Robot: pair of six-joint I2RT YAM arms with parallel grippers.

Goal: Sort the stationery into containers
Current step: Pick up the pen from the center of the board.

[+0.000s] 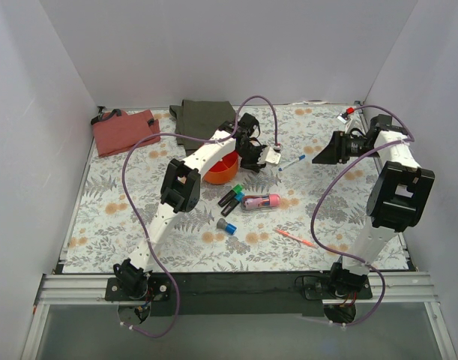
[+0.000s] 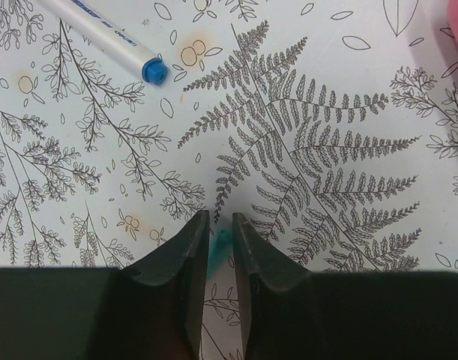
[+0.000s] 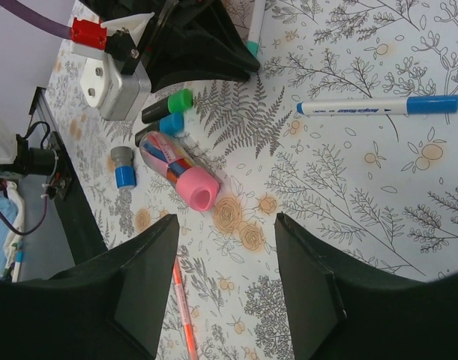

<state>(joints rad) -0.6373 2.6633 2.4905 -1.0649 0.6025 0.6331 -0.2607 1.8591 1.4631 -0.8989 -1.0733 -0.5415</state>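
The left gripper is about to pinch a thin white pen (only its teal tip showing between the nearly closed jaws) just right of the orange bowl. The right gripper is hovering wide open, holding nothing.

- Left arm: white links, black joints, purple cable looping alongside.
- Right arm: same build, red connector near wrist.
- Right gripper: matte black wedge fingers.

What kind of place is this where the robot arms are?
Probably a lab's robot practice booth: plain white walls box in a fern-print table, two cabled arms are bolted to a metal rail, and the left hand is about to grasp a white pen.
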